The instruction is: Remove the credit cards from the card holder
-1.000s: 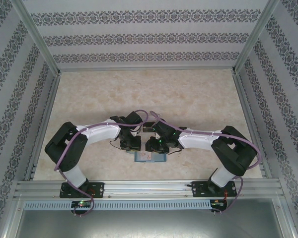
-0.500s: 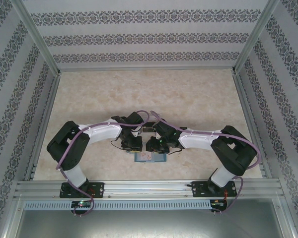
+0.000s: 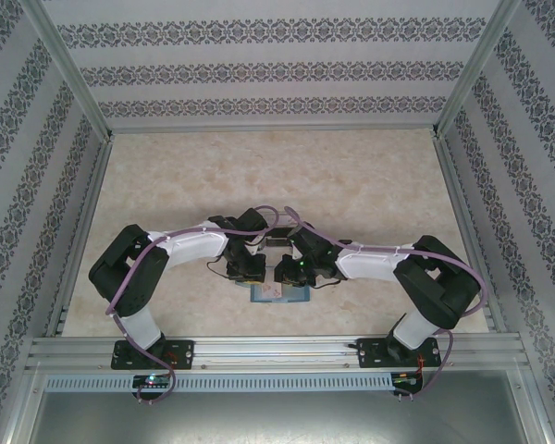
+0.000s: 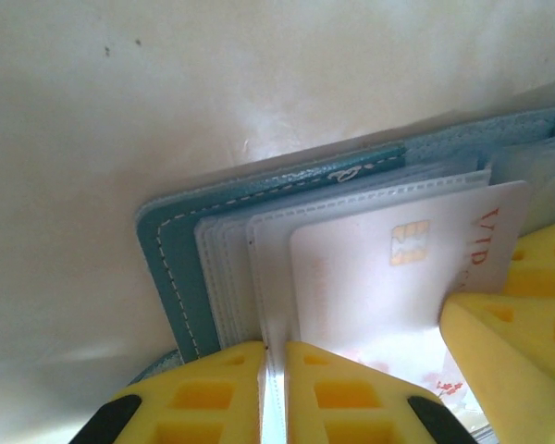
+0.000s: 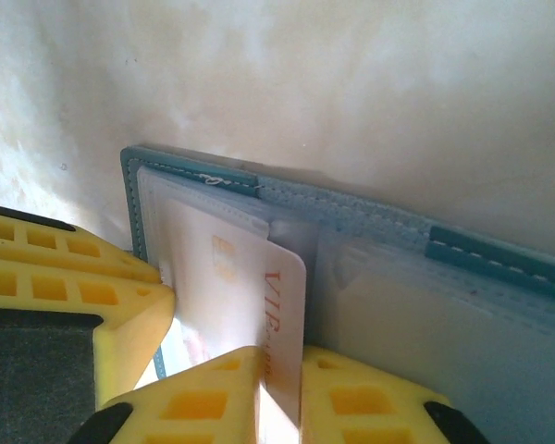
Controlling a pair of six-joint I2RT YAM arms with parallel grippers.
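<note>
The teal-blue card holder (image 3: 279, 296) lies open on the table between both arms, its clear inner sleeves facing up. My left gripper (image 4: 276, 350) is shut on the edge of one clear sleeve (image 4: 270, 268) of the card holder (image 4: 171, 250). A white credit card (image 5: 250, 277) with a gold chip and red "VIP" lettering sticks partly out of its sleeve. My right gripper (image 5: 282, 356) is shut on this card's free edge. The same credit card (image 4: 379, 277) shows in the left wrist view, with a yellow finger (image 4: 509, 333) of the right gripper beside it. Other cards are hidden.
The pale marbled table (image 3: 277, 176) stretches beyond the wallet. Patterned walls and metal rails (image 3: 83, 240) close it in on three sides. Both arms (image 3: 185, 245) crowd together over the near middle.
My right gripper has closed its fingers onto the white card. The left gripper keeps its pinch on the sleeve, and both arms have barely shifted.
</note>
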